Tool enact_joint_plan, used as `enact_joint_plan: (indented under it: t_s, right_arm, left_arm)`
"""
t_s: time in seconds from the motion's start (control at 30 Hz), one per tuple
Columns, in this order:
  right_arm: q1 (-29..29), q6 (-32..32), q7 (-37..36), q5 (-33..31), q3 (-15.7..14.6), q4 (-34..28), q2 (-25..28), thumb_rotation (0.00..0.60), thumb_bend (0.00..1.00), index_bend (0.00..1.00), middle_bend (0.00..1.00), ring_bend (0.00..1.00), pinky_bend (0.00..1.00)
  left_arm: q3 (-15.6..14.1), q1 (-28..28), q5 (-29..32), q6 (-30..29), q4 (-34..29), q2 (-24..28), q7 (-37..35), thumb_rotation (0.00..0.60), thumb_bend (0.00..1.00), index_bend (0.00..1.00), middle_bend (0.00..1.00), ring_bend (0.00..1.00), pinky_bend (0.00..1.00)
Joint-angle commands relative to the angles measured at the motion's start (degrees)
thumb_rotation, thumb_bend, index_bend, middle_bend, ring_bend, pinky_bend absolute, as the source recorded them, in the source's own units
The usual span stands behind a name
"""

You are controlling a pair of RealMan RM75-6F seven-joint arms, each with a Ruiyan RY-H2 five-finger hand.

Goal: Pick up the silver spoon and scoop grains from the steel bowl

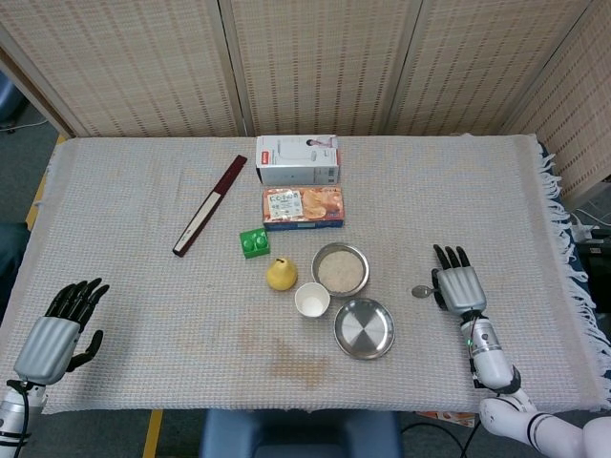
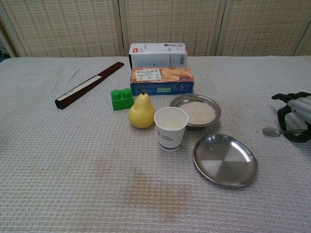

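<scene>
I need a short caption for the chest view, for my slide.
Right hand poised over the silver spoon, beside the steel bowl of grains.

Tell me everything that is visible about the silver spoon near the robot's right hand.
The silver spoon looks like shiny metal and is small. Only its rounded bowl end and a short piece of handle show; the rest runs under the right hand, whose dark fingers curl down over it. It lies flat on the woven grey tablecloth, with the bowl end pointing toward the empty steel plate, apart from it. Whether the fingers already touch the handle cannot be told.

spoon flat; grain-filled bowl upright.
</scene>
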State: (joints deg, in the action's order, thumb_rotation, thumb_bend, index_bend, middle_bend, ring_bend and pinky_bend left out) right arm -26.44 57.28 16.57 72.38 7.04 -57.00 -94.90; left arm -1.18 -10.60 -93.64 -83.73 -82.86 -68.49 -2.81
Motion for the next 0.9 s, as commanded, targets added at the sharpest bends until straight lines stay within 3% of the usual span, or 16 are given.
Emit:
enact_joint_plan:
  t_s: [0.03, 0.27, 0.47, 0.7, 0.9]
  right_arm:
    - [0.4, 1.8, -0.4, 0.5, 0.2, -0.9, 0.6, 0.6, 0.4, 0.67, 0.04, 0.0, 0.0]
    - [0.9, 3.5, 0.4, 0.8, 0.4, -3.1, 2.0, 0.6, 0.45, 0.71, 0.05, 0.0, 0.0]
    - [-0.3, 5.4, 5.4, 1.7, 1.2, -7.8, 4.4, 0.6, 0.47, 0.73, 0.06, 0.0, 0.0]
    - [-5.1, 4.8, 19.5, 0.3, 4.2, -16.6, 6.6, 0.6, 0.47, 0.73, 0.06, 0.0, 0.0]
    - [-10.7, 3.8, 34.2, -3.1, 6.5, -20.8, 5.1, 0.6, 0.47, 0.73, 0.06, 0.0, 0.0]
  left_arm:
    - [0.0, 0.1, -0.1, -0.2, 0.0, 0.0, 0.0, 0.6, 0.51, 0.0, 0.0, 0.0, 0.08]
    - [-0.2, 0.2, -0.5, -0.7, -0.3, 0.1, -0.1, 0.6, 0.52, 0.0, 0.0, 0.0, 0.08]
    - [-0.3, 0.4, -0.9, -1.1, -0.5, 0.3, -0.4, 0.6, 0.52, 0.0, 0.0, 0.0, 0.08]
    - [-0.4, 0.4, -1.3, -1.4, -0.7, 0.4, -0.5, 0.6, 0.52, 0.0, 0.0, 0.0, 0.08]
    - [-0.5, 0.6, -1.7, -2.0, -0.8, 0.8, -0.9, 0.6, 0.52, 0.0, 0.0, 0.0, 0.08]
